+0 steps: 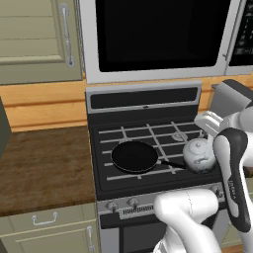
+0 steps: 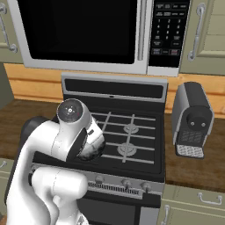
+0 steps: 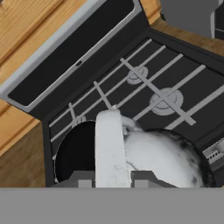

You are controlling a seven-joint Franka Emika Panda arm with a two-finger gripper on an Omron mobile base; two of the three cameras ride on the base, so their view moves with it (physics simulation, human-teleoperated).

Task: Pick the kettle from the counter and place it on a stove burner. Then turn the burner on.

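Note:
The silvery-grey kettle [image 1: 198,155] hangs over the front right of the black cooktop [image 1: 111,184], just right of the frying pan. In the hand view its arched handle [image 3: 108,144] runs up between my finger tips, with the round body [image 3: 164,157] to the right. My gripper [image 3: 111,179] is shut on that handle. From the right base my arm covers most of the kettle [image 2: 93,148]. I cannot tell whether its base touches the grates. Two pale burner rings [image 2: 126,149] [image 2: 131,128] lie uncovered to its right. The brown counter [image 1: 44,163] lies left of the stove.
A round black frying pan [image 1: 134,156] sits on the front left burner, its handle pointing toward the kettle. Knobs [image 1: 112,206] [image 2: 126,182] line the stove front. A grey coffee machine [image 2: 193,118] stands on the counter to the right. A microwave [image 2: 88,30] hangs overhead.

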